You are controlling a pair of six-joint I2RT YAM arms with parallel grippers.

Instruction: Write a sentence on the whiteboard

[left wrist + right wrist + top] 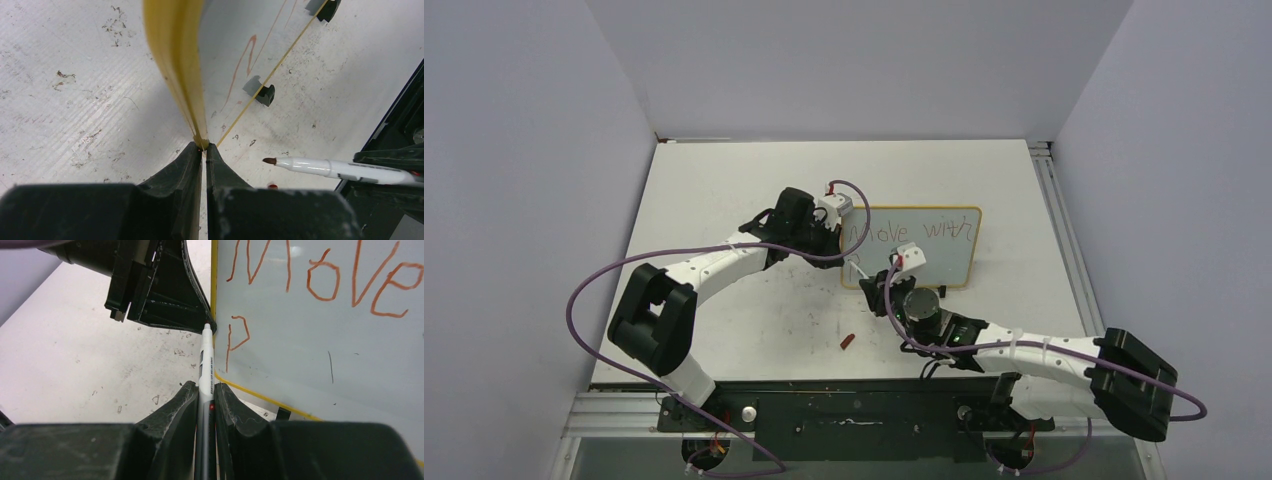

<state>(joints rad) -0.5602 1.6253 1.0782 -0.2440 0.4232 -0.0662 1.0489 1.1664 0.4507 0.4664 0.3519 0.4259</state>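
Note:
The whiteboard (944, 255) stands upright mid-table on small black feet (265, 94), with a yellow frame (175, 50). Its face (320, 350) carries reddish lettering: "Move with" (909, 232) on top and a single "P" (235, 335) below. My left gripper (204, 147) is shut on the frame's left edge; it also shows in the top view (844, 238). My right gripper (206, 390) is shut on a white marker (205, 365). The brown tip (270, 161) hangs a little in front of the board's lower left, not touching it.
A red marker cap (847, 341) lies on the table in front of the board, between the two arms. The tabletop (724, 180) is white and scuffed, and grey walls close it in at the back and on both sides.

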